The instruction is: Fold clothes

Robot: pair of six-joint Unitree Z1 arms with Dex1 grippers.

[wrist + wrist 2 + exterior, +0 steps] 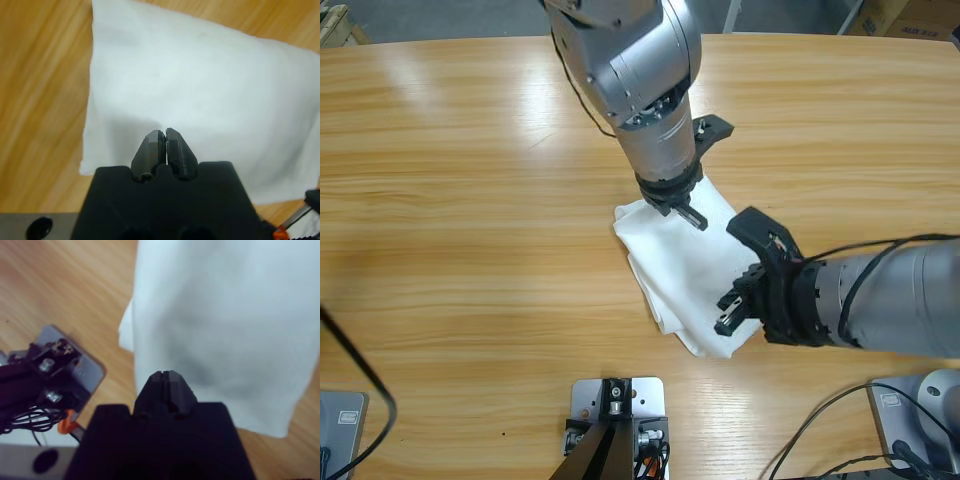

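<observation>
White T-shirt (675, 270) lies folded into a compact bundle on the wooden table (470, 200), right of centre. Left gripper (165, 132) and right gripper (167, 375) both hang above the cloth, jaws pressed together, gripping nothing

Silver arms (640, 70), black cables (880, 248)

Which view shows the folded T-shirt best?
High view: the whole folded T-shirt shows on the table, only its edges covered by the arms. Left wrist view crops its right side; right wrist view shows just one end.
</observation>
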